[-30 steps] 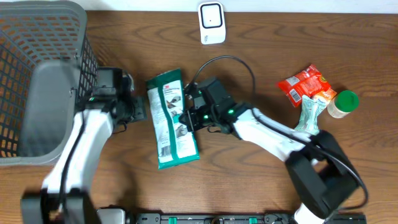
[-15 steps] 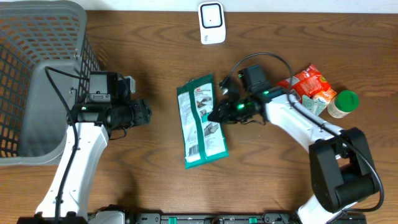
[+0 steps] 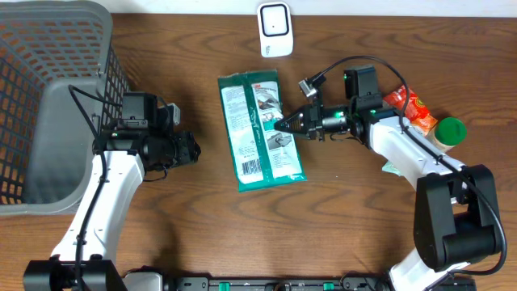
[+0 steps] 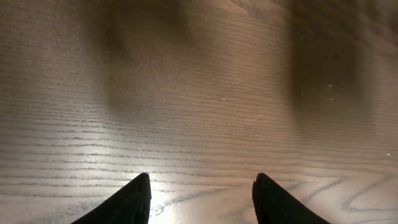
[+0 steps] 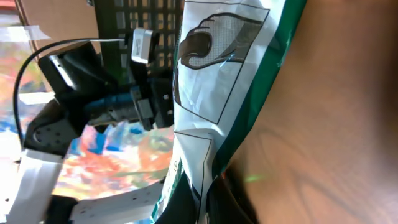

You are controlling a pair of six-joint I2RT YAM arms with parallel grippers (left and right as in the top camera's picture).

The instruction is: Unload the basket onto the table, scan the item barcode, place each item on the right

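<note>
Right jaws pinch the flat green-and-white plastic packet (image 3: 250,121) by its edge; grip firmly and turn its barcode toward the white boxy scanner (image 3: 275,30) away to their side. Left jaws are spread and empty.

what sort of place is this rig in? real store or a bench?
Looks like a mock checkout on a wooden table: grey basket at one side, small white scanner at the far edge, packaged goods like the green pack.
</note>
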